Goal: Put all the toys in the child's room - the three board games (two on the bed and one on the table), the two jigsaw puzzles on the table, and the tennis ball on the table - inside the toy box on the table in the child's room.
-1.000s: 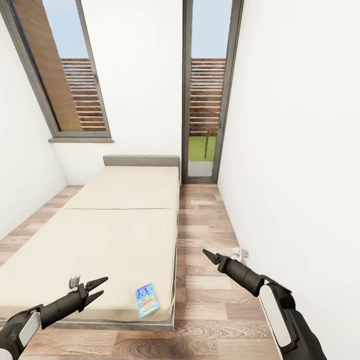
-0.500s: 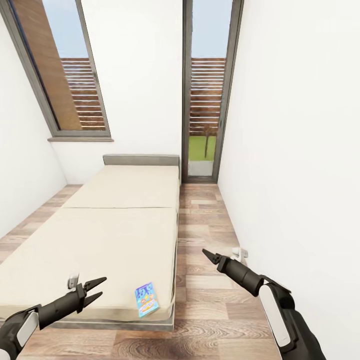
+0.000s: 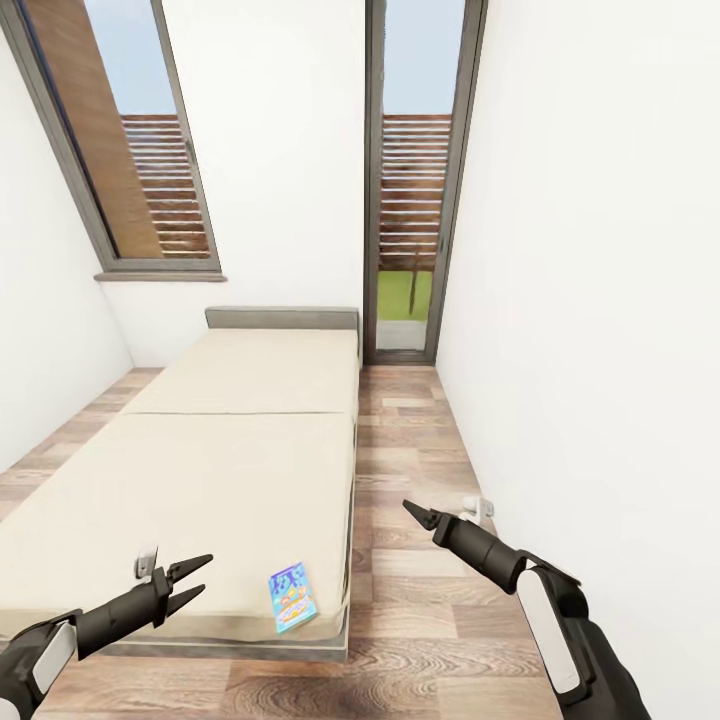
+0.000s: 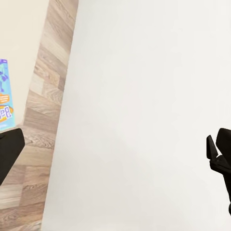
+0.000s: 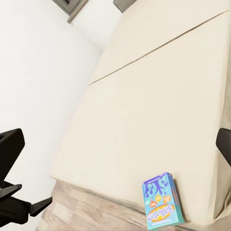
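Roll nearer the bed (image 3: 230,470), then lower the gaping, empty left tool (image 3: 192,581) squarely over the small blue board game (image 3: 292,598)

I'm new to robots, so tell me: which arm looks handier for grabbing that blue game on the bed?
Probably the left. Its open tool hangs over the bed's near end, beside the blue game. The right tool is out over the floor.
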You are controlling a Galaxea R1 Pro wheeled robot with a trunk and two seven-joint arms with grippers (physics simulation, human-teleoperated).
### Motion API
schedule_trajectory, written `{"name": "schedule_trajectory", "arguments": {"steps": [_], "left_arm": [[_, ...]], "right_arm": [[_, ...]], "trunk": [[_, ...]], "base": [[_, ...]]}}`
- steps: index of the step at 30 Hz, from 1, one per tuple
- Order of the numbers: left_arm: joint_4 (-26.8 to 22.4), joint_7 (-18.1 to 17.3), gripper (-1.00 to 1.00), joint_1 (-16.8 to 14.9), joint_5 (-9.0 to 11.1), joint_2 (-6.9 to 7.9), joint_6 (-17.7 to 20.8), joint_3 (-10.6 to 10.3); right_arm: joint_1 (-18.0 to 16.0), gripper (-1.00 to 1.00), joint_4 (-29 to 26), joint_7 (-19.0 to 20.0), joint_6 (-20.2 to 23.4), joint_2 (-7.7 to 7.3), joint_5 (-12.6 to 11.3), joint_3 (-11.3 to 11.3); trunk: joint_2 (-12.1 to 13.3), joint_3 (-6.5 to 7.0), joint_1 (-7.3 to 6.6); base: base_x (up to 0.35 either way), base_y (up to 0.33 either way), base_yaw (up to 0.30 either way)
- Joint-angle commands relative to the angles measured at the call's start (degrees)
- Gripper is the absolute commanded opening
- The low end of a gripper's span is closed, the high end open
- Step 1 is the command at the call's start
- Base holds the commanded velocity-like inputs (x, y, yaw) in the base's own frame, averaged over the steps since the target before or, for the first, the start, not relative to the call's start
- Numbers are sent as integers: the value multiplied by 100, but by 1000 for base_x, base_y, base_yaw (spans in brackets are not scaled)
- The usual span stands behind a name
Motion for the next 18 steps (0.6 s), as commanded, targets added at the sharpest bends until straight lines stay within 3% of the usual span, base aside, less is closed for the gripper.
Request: {"name": "schedule_trajectory", "arguments": {"steps": [1, 11, 18], "left_arm": [[2, -10, 100, -4, 8, -1, 47, 9], [2, -8, 100, -4, 15, -3, 50, 4], [2, 7, 100, -4, 16, -12, 52, 1]], "right_arm": [[-3, 100, -2, 12, 47, 5, -29, -16], [-1, 100, 2, 12, 106, 4, -30, -69], [-5, 100, 7, 5, 194, 17, -24, -343]], "trunk": [[-46, -25, 23], [-447, -204, 243], [-728, -330, 396]], "base": [[0, 0, 0], [0, 0, 0], [0, 0, 0]]}}
